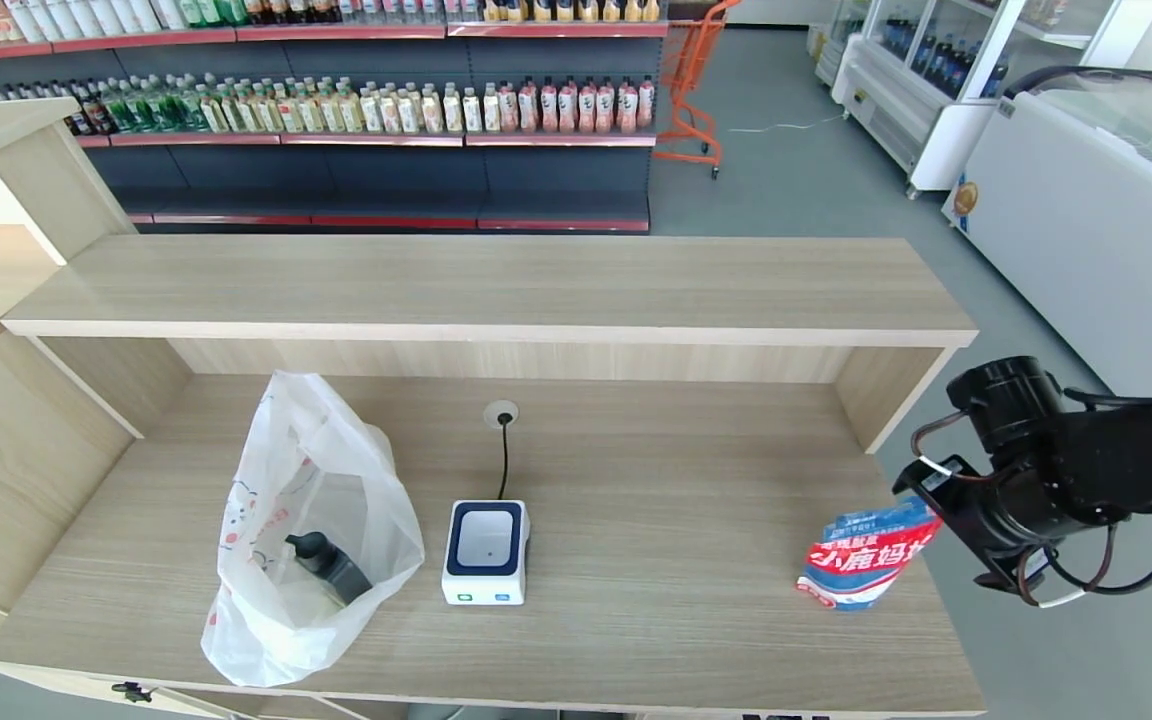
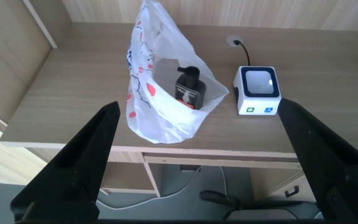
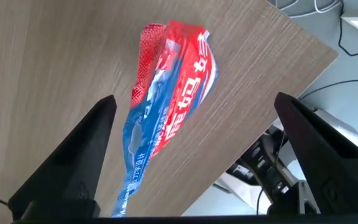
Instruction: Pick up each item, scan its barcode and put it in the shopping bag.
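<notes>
A red, white and blue snack pouch stands near the counter's right front corner, also seen as the pouch from the right wrist. My right gripper is open, held just right of and above the pouch, fingers spread wide on either side of it without touching. A white scanner with a dark window sits mid-counter. The clear shopping bag stands at the left with a black pump bottle inside. My left gripper is open, off the counter's front edge, facing the bag and scanner.
A raised wooden shelf runs along the back of the counter, with side walls left and right. The scanner's cable leads to a grommet behind it. Bare counter lies between scanner and pouch. Store shelves and freezers stand beyond.
</notes>
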`<state>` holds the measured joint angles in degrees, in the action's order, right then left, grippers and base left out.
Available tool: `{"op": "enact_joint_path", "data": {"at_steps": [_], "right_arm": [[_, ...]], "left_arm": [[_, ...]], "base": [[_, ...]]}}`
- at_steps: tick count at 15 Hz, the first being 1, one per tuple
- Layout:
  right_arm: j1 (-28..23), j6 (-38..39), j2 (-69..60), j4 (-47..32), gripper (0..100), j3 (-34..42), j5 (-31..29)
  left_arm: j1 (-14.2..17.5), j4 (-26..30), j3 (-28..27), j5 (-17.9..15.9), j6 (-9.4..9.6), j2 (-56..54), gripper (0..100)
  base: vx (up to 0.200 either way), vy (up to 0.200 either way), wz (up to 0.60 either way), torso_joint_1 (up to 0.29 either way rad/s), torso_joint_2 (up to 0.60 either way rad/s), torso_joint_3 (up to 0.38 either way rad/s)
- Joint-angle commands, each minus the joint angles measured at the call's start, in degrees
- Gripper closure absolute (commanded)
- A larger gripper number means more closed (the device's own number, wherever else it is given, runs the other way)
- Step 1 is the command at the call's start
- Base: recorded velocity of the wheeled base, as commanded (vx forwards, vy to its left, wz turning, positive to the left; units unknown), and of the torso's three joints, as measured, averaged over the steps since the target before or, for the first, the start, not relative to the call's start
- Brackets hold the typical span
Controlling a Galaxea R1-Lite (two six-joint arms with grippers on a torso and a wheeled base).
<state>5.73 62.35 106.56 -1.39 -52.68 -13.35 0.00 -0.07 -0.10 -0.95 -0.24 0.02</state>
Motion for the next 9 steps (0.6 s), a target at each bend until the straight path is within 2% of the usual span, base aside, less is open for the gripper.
{"op": "enact_joint_path", "data": {"at_steps": [1, 6, 7, 9], "right_arm": [[2.0, -0.48, 6.65, 2.36, 0, -0.41, -0.01], [3.5, -2.59, 13.32, 5.61, 0, -0.85, -1.68], [3.59, -4.26, 14.56, 7.54, 100, -0.85, -1.94], [3.59, -7.16, 16.31, 9.65, 100, -0.76, -3.0]], "left_arm": [[0.0, -0.01, 0.01, -0.02, -0.02, -0.02, 0], [0.0, -0.01, 0.01, -0.02, -0.02, -0.02, 0], [0.0, -0.01, 0.01, -0.02, -0.02, -0.02, 0], [0.0, -0.01, 0.01, -0.02, -0.02, -0.02, 0]], "base": [[0.0, 0.0, 0.0, 0.0, 0.0, 0.0], [0.0, 0.0, 0.0, 0.0, 0.0, 0.0], [0.0, 0.0, 0.0, 0.0, 0.0, 0.0], [0.0, 0.0, 0.0, 0.0, 0.0, 0.0]]}}
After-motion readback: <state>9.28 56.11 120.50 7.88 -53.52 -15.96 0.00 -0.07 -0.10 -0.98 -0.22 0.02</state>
